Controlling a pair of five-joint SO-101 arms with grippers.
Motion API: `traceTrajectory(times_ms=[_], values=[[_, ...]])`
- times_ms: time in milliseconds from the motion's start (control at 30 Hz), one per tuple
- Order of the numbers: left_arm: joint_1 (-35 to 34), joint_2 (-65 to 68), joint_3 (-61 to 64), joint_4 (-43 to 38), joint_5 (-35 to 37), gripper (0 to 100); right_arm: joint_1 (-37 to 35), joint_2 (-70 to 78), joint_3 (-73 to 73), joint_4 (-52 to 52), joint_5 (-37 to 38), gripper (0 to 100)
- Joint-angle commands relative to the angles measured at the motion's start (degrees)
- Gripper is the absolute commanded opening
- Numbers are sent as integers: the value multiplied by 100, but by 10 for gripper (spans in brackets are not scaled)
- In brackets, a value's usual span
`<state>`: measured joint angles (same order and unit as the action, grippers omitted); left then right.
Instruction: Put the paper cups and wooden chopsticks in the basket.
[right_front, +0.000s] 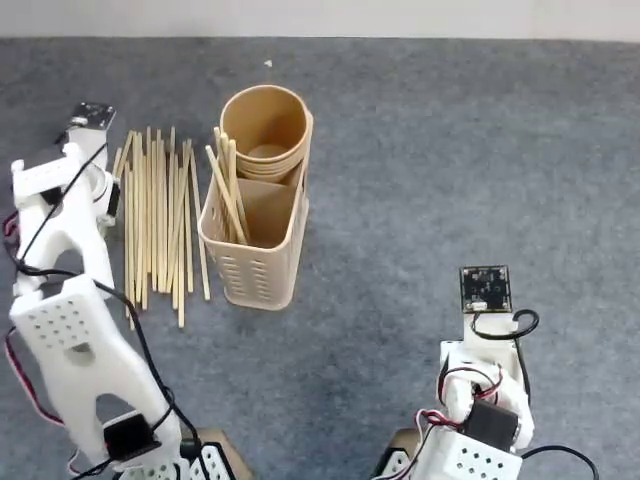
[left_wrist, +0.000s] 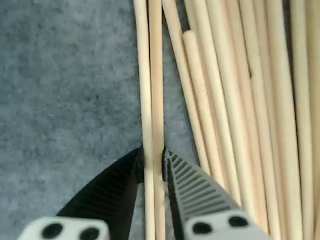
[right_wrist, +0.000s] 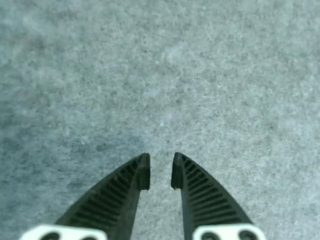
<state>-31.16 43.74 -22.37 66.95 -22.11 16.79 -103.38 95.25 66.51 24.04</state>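
Grey bench, basket standing on it. Paper cups are stacked in its far compartment and some wooden chopsticks lean in the near one. Loose chopsticks lie just beside the basket, and the left gripper is pinching two of them. Right gripper is well apart from the basket, slightly parted, holding nothing.

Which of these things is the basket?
On the grey felt table, look just right of the loose wooden chopsticks lying flat. The basket is the upright beige plastic tub with rows of holes, split in two: brown paper cups in the far half, a few sticks in the near.
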Motion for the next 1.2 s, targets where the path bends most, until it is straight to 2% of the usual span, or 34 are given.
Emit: traceTrajectory(times_ms=[0, 133, 333, 467, 633, 767, 867, 1033, 1167], values=[[-66, 48, -787, 519, -26, 4, 66, -13, 901, -22, 53, 88], [-110, 40, -2167, 1556, 202, 4, 66, -13, 901, -22, 53, 88], [180, 48, -5420, 3473, 299, 4, 75, -13, 901, -22, 53, 88], [400, -215, -6580, 3552, 897, 3, 75, -13, 901, -22, 53, 88], [848, -1174, -6466, 3552, 1512, 3, 66, -13, 901, -22, 53, 88], [1455, -2158, -6413, 3560, 1697, 3, 66, -13, 901, -22, 53, 88], [1930, -3187, -5657, 3560, 1697, 3, 75, -13, 901, -22, 53, 88], [2967, -5587, -2299, 3499, 1811, 3, 75, -13, 901, -22, 53, 88], [3776, -7705, 224, 2303, 1811, 3, 75, -13, 901, -22, 53, 88]])
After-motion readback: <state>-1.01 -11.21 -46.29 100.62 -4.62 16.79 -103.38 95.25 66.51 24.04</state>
